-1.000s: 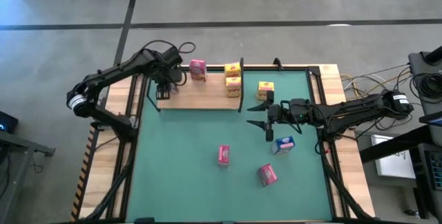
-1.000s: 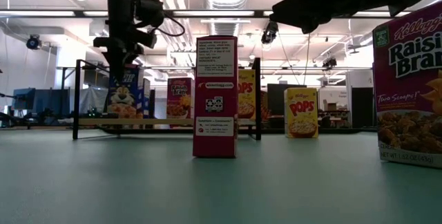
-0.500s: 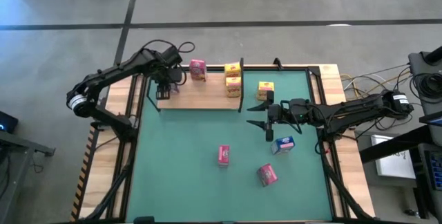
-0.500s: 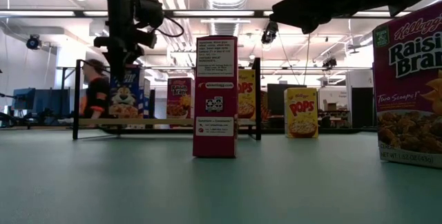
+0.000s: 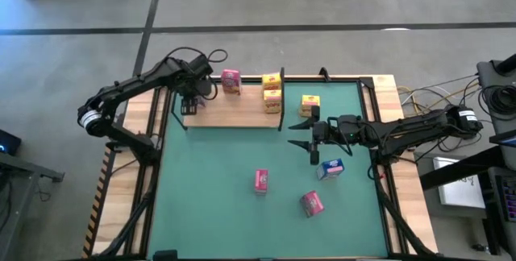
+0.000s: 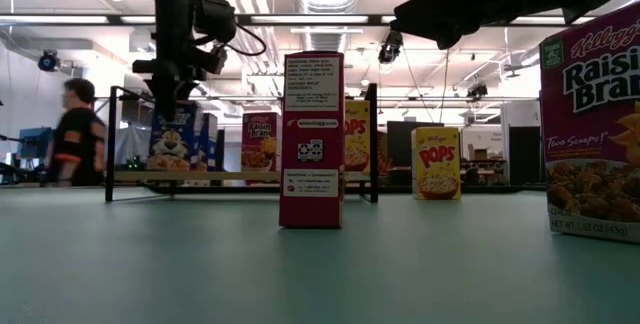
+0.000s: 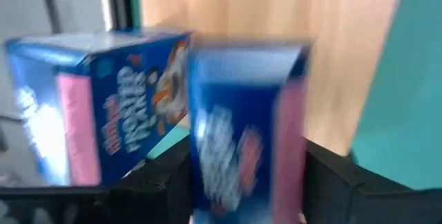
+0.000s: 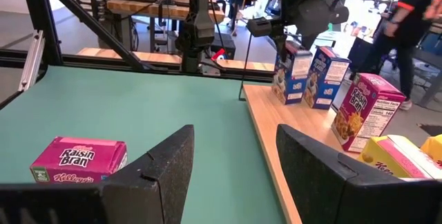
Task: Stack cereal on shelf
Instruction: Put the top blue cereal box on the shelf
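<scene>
You are looking at a job a little over half done. On the green tabletop (image 5: 210, 180), four cereal boxes are waiting: a yellow box (image 5: 310, 104) just beyond the shelf's right end, a loose blue box (image 5: 331, 167) right beside the right arm, an upright pink box (image 5: 260, 180) near the middle, and another upright pink box (image 5: 312, 204) standing nearer the front edge.

The shelf (image 5: 234, 114) is sitting at the back left of the tabletop and is carrying five boxes. Two yellow shelf boxes (image 5: 272, 89) are standing at its right end, one shelved pink box (image 5: 231, 81) is at its back edge, and two blue ones are standing side by side at its left end.

The left tool (image 5: 191, 100) is hanging over that left end, straddling the nearer blue box (image 7: 242, 127), with the neighbouring blue box (image 7: 103, 113) close beside it. Whether it is clamping that box or letting it go, you cannot tell from these views.

The right tool (image 5: 297, 134) is hovering over the tabletop between the shelf's right end and the loose blue box, spread apart and carrying nothing.

By my reading, you are finishing the fifth placement, and four boxes are remaining to be moved.
</scene>
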Controlling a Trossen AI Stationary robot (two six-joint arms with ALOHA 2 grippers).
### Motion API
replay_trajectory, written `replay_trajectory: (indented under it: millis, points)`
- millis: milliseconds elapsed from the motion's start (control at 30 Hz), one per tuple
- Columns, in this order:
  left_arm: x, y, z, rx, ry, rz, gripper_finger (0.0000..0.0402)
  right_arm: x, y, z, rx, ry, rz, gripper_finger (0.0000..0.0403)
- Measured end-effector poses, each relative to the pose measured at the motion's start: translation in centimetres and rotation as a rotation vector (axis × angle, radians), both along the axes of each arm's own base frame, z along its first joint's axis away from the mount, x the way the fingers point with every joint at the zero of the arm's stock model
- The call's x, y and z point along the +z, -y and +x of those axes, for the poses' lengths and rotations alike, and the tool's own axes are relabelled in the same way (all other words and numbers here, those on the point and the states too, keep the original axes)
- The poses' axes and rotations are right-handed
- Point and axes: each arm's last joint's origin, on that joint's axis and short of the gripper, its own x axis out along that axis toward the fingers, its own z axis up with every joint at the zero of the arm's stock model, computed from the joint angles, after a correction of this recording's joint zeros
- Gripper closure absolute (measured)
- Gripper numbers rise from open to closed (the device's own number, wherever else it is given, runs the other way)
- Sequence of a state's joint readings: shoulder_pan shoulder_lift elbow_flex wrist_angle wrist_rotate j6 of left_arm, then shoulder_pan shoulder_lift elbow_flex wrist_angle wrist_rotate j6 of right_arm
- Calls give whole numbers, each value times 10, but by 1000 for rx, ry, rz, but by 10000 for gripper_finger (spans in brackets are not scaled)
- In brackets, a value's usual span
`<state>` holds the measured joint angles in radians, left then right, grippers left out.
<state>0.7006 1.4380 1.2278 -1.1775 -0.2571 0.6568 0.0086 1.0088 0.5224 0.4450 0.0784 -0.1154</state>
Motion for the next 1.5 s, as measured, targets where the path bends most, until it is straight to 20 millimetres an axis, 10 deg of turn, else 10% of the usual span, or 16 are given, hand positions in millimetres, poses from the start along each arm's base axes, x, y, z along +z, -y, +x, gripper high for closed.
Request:
replay_trajectory:
  millis: [367,867,1500]
  points:
    - [0,0,0,29,8,7,130,0,0,0,0,0,0,207]
    - [43,-4,8,19,117,81,131,0,0,0,-1,1,3,207]
    - [32,-2,6,25,95,40,396,0,0,0,0,0,1,207]
